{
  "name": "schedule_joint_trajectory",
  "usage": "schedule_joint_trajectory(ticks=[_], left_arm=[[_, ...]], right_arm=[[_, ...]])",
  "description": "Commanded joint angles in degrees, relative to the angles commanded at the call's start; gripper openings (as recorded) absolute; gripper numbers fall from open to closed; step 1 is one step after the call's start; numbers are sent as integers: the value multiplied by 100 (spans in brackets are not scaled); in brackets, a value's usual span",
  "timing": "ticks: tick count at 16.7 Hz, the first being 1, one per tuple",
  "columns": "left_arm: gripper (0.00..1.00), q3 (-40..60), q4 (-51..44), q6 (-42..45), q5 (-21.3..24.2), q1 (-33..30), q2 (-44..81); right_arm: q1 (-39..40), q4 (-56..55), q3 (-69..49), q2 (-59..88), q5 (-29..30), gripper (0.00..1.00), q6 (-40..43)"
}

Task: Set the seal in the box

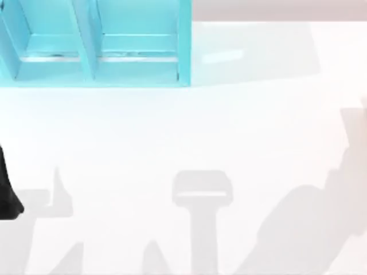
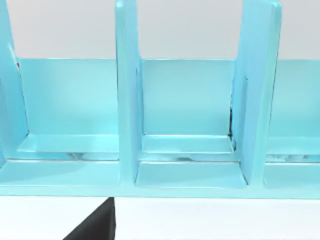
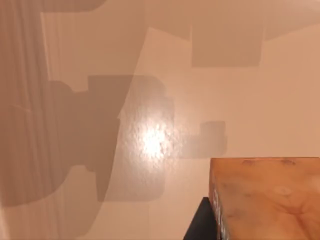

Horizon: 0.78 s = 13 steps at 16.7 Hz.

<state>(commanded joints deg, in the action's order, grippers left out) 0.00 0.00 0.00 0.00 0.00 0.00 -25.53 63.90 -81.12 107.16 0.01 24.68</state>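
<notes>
The seal point(image 3: 265, 200) is a glossy orange-brown block with small pale dots on its face. It sits close under the right wrist camera, high above the pale table. A dark finger point(image 3: 200, 225) of my right gripper presses against its side, so the gripper is shut on it. The box point(image 1: 97, 46) is a turquoise open case with upright dividers at the table's far left. The left wrist view faces its compartments point(image 2: 185, 125) from the front. My left arm point(image 1: 8, 192) is parked at the left edge, with a dark finger point(image 2: 95, 227) low before the box.
The white table point(image 1: 189, 132) stretches in front of and to the right of the box. Grey shadows of both arms lie across its near half. The box's dividers point(image 2: 127, 95) split it into narrow bays.
</notes>
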Motion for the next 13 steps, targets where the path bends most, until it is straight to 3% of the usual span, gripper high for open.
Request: schedule_joint_trajectory(ticks=[2,13], left_arm=[[100,0,0,0,0,0,0],[100,0,0,0,0,0,0]], right_arm=[[0,0,0,0,0,0,0],[0,0,0,0,0,83,0]])
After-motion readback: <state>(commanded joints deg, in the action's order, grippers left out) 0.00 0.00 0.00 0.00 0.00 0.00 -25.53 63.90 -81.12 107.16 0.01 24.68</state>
